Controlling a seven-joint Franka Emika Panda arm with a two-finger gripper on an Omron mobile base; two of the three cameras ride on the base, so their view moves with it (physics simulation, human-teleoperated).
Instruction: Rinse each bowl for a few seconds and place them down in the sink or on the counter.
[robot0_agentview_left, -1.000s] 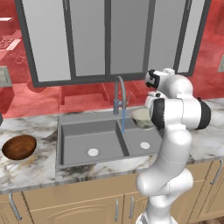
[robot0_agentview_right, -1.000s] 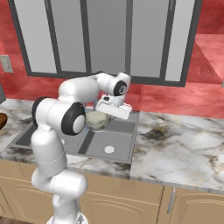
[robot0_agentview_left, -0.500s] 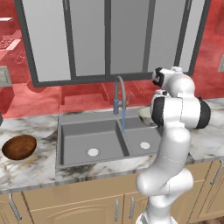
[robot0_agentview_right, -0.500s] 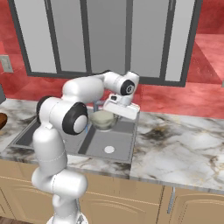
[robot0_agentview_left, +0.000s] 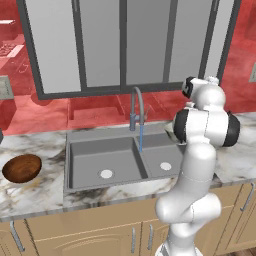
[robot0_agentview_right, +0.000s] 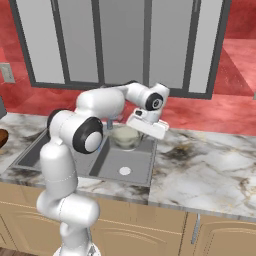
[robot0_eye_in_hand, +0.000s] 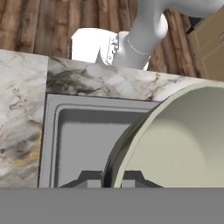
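We've swung the gripper (robot0_agentview_right: 134, 131), clamped on pale greenish-beige round bowl (robot0_agentview_right: 124, 137), rightward since prev. frame; bowl's now over the grey double sink's (robot0_agentview_right: 127, 161) right basin, near its back-right corner.

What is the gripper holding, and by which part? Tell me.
The gripper is shut on the pale greenish-beige bowl, held by its rim above the right basin of the sink. The exact spot on the rim is hidden.
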